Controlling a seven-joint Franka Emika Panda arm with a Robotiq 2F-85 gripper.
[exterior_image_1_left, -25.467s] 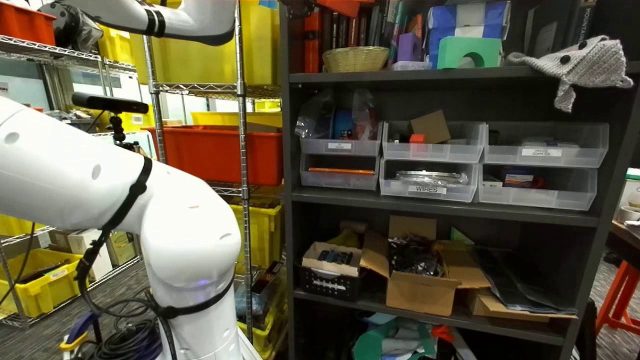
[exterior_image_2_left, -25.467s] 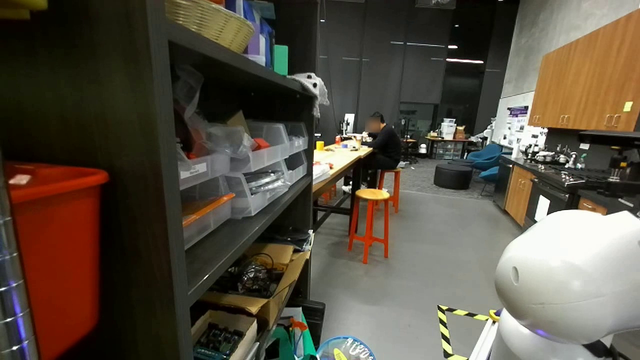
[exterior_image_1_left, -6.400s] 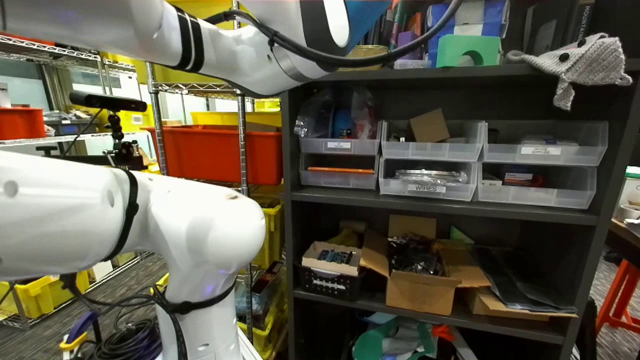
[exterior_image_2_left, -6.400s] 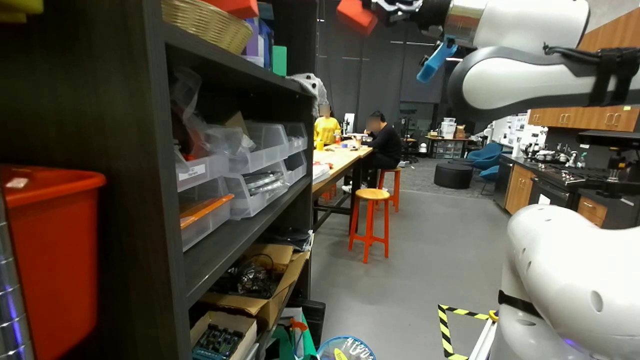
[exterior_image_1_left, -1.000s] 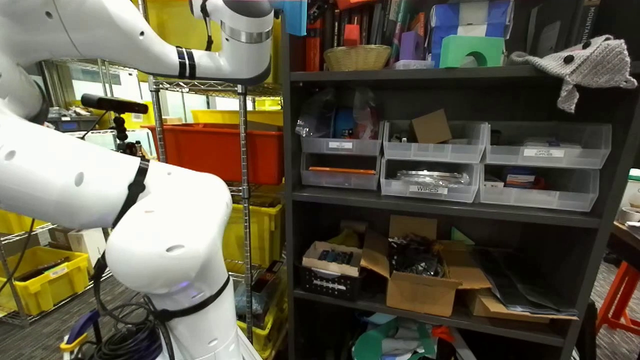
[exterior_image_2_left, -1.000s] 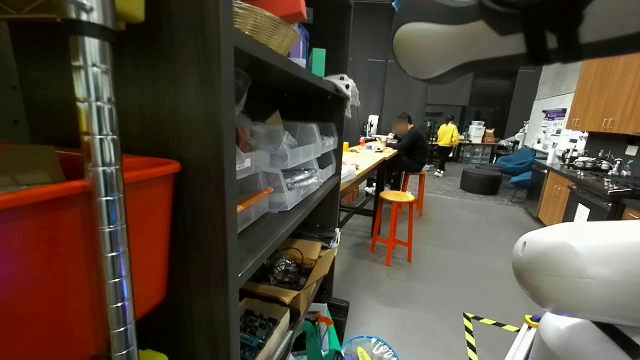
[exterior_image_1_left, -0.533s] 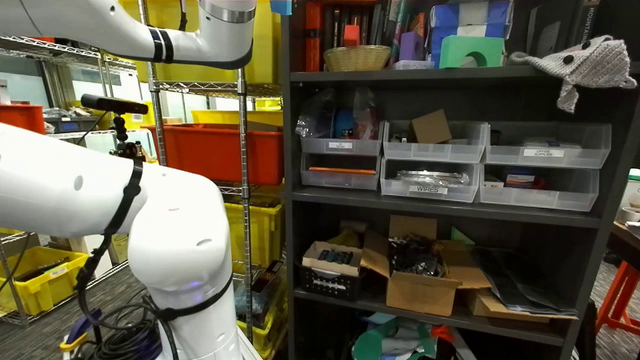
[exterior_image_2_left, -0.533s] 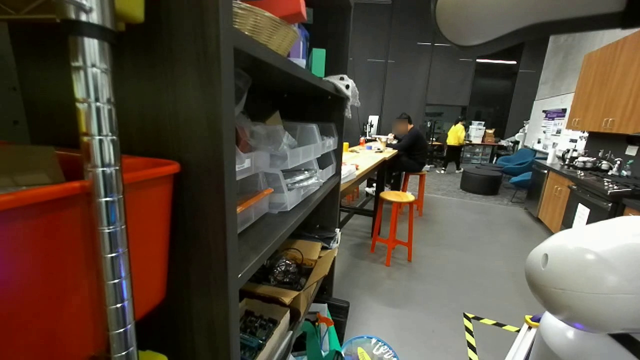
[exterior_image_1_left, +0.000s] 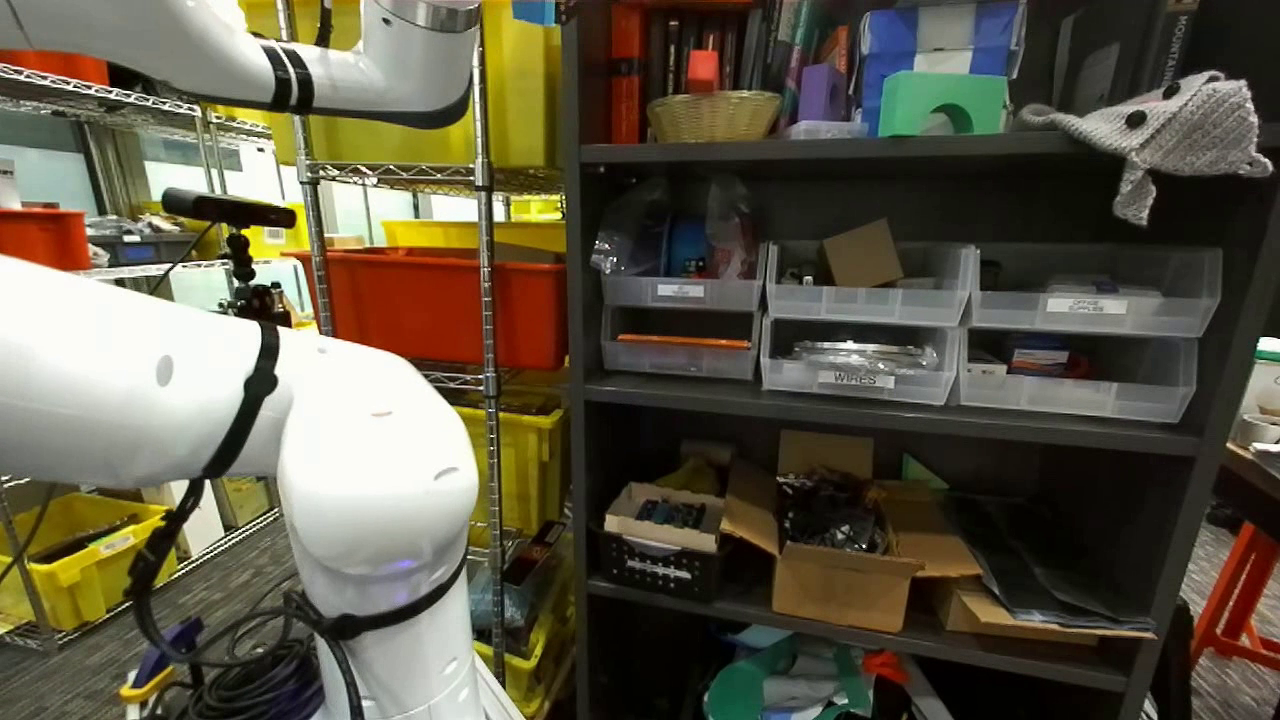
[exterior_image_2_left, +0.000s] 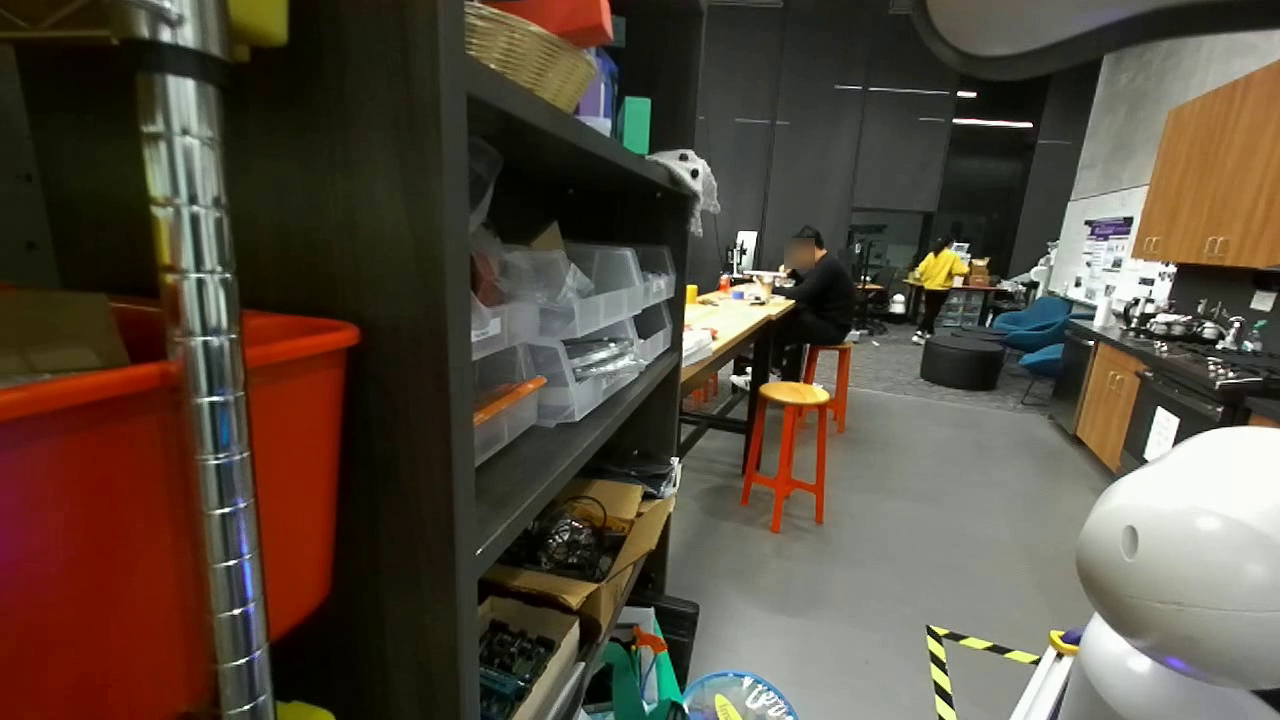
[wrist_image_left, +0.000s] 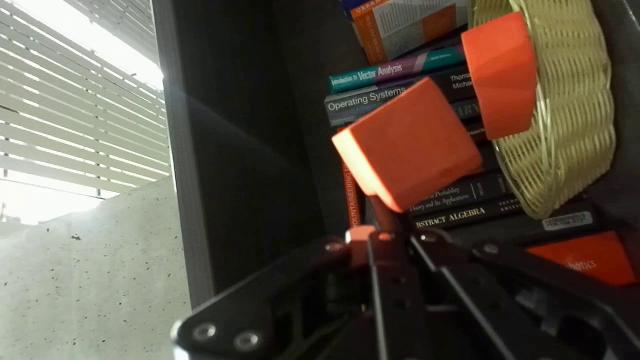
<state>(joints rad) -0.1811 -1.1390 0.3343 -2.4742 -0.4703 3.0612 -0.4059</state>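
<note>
In the wrist view my gripper (wrist_image_left: 392, 220) is shut on an orange block (wrist_image_left: 412, 147), held tilted at the fingertips in front of the books (wrist_image_left: 450, 215). The fingertips are partly hidden behind the block. Beside it, a second orange block (wrist_image_left: 500, 75) sits in a wicker basket (wrist_image_left: 575, 95), sticking out above the rim. The basket shows in both exterior views (exterior_image_1_left: 720, 118) (exterior_image_2_left: 520, 55), with the orange block in it (exterior_image_1_left: 703, 72) (exterior_image_2_left: 560, 18). In both exterior views the gripper is out of view above; only white arm links (exterior_image_1_left: 340, 80) show.
A dark shelf unit (exterior_image_1_left: 900, 152) holds books, a green arch block (exterior_image_1_left: 940, 103), a purple block (exterior_image_1_left: 821, 93), a knitted toy (exterior_image_1_left: 1180, 130), clear bins (exterior_image_1_left: 865, 303) and cardboard boxes (exterior_image_1_left: 840, 590). Its side panel (wrist_image_left: 245, 165) stands near the gripper. A wire rack (exterior_image_1_left: 485, 290) adjoins it.
Over the last second the arm rises and draws back from the shelf. An orange block left the upper middle bin between 25.5 and 6.4 seconds ago. The person in yellow walks at the back.
</note>
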